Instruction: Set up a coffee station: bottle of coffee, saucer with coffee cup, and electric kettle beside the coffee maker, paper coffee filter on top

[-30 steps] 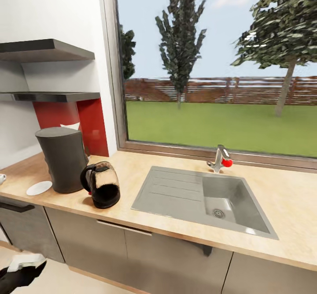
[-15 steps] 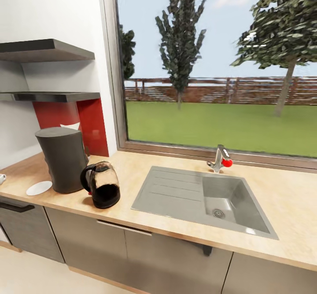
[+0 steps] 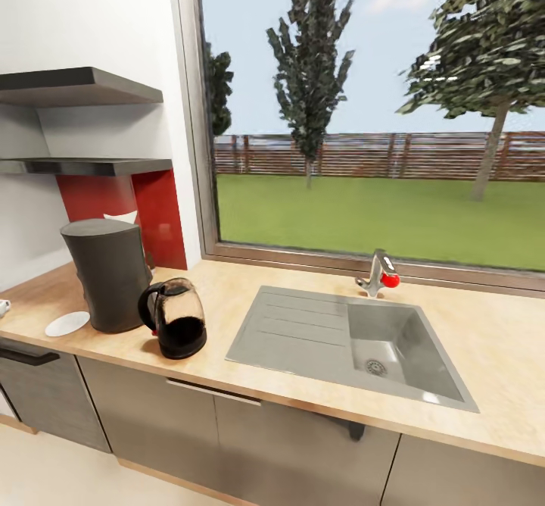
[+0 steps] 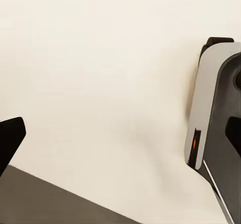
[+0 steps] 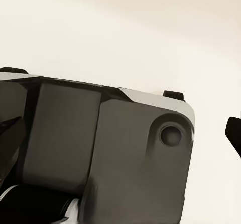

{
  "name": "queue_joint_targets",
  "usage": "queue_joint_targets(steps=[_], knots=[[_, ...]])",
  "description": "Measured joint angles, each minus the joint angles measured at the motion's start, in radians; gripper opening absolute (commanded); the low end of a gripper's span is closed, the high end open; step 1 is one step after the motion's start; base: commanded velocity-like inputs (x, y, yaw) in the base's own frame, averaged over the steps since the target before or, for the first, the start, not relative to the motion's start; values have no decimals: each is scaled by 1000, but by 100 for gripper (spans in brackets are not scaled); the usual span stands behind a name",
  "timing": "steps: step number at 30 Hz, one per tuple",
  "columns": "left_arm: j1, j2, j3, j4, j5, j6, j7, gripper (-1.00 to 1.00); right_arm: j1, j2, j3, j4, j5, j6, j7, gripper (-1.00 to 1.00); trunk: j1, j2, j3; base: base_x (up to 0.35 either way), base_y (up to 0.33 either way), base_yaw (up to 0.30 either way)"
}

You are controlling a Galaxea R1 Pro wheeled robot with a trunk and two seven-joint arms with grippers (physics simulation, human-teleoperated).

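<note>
In the head view the dark grey coffee maker (image 3: pixel 110 275) stands on the wooden countertop (image 3: pixel 227 286) at the left. The electric kettle (image 3: pixel 175 318), glass with a black base and handle, sits right beside it toward the sink. A white saucer (image 3: pixel 66 323) lies on the coffee maker's other side, bare. A sliver of a white cup (image 3: pixel 3 307) shows at the picture's left edge. The coffee bottle is out of view; the paper filter shows in part behind the coffee maker. My left gripper (image 4: pixel 120 133) and right gripper (image 5: pixel 120 131) hang open over pale floor, holding nothing.
Two dark wall shelves (image 3: pixel 83 85) hang above the coffee maker, their tops hidden. A grey sink (image 3: pixel 356 339) with a faucet (image 3: pixel 376 273) fills the counter's middle, under a large window. Both wrist views show my own grey base (image 5: pixel 100 153) close by.
My left arm, seen a second ago at the head view's lower left corner, has dropped out of that picture. The things on the counter have not moved.
</note>
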Motion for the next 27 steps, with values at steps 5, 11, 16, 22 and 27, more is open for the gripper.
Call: queue_joint_targets(steps=[5, 11, 16, 22, 27], knots=[[1, -4, 5, 0, 2, -1, -4, 100, 0, -8, 4, 9, 2, 0, -1, 100, 0, 0, -2, 0, 0, 244], [1, -10, 5, 1, -2, 1, -3, 100, 0, -14, 1, 15, -6, 2, -6, 100, 0, 0, -6, 0, 0, 264], [1, -13, 1, 1, -6, 2, 0, 100, -1, -35, 2, 33, -40, 3, -66, 100, 0, 0, -9, 0, 0, 265], [1, -12, -3, 0, -7, 2, 0, 100, 14, -109, 4, 40, -49, 5, -80, 100, 0, 0, -14, 0, 0, 265], [1, -13, -3, 0, -8, 5, 1, 100, 36, -141, 5, 41, -50, 4, -78, 100, 0, 0, -17, 0, 0, 265]])
